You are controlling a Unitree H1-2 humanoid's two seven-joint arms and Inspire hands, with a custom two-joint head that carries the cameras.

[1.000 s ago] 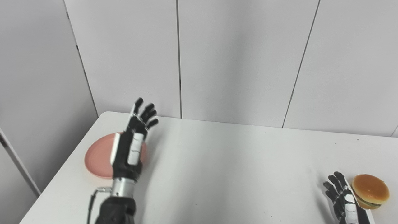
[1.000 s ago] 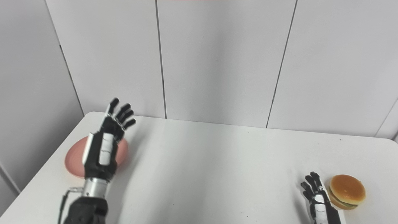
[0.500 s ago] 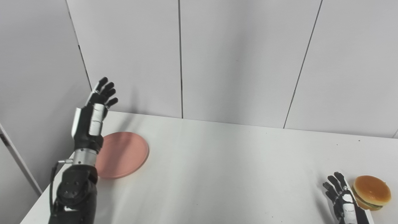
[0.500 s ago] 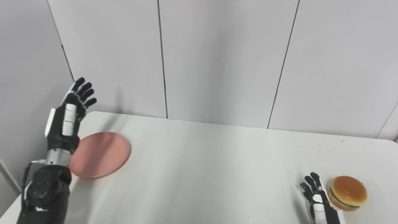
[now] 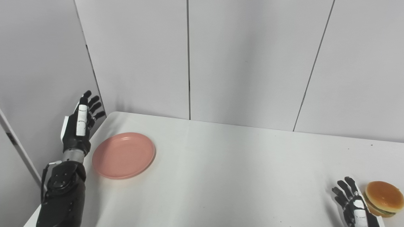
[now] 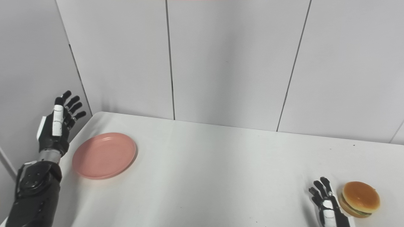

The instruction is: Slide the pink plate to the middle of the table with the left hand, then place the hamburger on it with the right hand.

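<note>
The pink plate (image 5: 123, 154) lies flat near the left edge of the white table (image 5: 227, 170). My left hand (image 5: 79, 124) is raised just left of the plate, over the table's left edge, open with fingers spread upward and holding nothing. It does not touch the plate. The hamburger (image 5: 383, 198) sits at the front right of the table. My right hand (image 5: 352, 203) rests low beside the hamburger's left side, open with fingers apart, with a small gap between them. Its lower part is cut off by the picture's bottom edge.
Grey wall panels (image 5: 246, 63) stand right behind the table's far edge, and another panel (image 5: 34, 78) closes off the left side. A broad bare stretch of tabletop lies between the plate and the hamburger.
My left hand has swung from above the plate out to its left side and lowered a little, uncovering the plate. The camera has shifted slightly. The right hand and the hamburger have stayed put.
</note>
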